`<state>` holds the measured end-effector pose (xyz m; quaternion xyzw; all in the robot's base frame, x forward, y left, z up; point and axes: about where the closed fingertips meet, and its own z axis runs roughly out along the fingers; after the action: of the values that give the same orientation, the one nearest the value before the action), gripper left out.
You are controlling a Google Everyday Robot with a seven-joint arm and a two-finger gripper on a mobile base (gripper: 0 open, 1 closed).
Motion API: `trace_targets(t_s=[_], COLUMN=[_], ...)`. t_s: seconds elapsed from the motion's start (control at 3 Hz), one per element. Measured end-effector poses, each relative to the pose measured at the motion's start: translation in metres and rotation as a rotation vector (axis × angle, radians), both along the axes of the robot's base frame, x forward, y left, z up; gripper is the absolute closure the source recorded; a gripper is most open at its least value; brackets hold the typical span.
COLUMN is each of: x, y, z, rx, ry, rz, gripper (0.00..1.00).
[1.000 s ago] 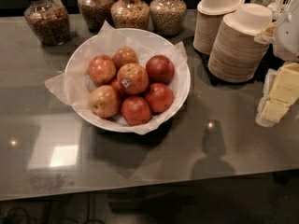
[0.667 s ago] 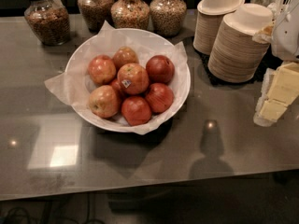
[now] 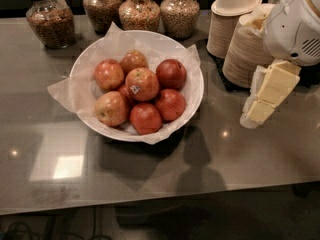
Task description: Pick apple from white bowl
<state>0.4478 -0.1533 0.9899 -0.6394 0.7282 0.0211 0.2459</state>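
The apple [image 3: 142, 84], red with a yellow-orange blush and a small white-and-dark sticker, lies on top of the pile in the middle of the white bowl [image 3: 198, 86]. The bowl is wide, lined with crinkled white paper, and holds several other red apples. My gripper [image 3: 253, 117] hangs at the right, cream-coloured under the white arm housing [image 3: 295, 26]. It is above the table, to the right of the bowl and apart from it. It holds nothing.
Two stacks of beige paper bowls [image 3: 228, 31] stand at the back right, right behind the gripper. Several glass jars of grains [image 3: 140, 11] line the back edge. The grey glossy table [image 3: 150, 169] ends at its front edge low in view.
The gripper and arm have moved left, further into view and closer to the bowl. The bowl and apples have not moved.
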Motion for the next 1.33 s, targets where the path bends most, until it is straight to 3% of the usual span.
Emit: trace_targets(t_s=[0.33,1.0,1.33], x=[0.006,0.003,0.010], y=[0.034,0.039,0.060], z=[0.001,0.005,-0.011], rx=[0.119,0.144,0.154], ry=[0.005,-0.001,-0.011], rz=[0.076,0.081,0.116], gripper=[0.00,0.00,0.00])
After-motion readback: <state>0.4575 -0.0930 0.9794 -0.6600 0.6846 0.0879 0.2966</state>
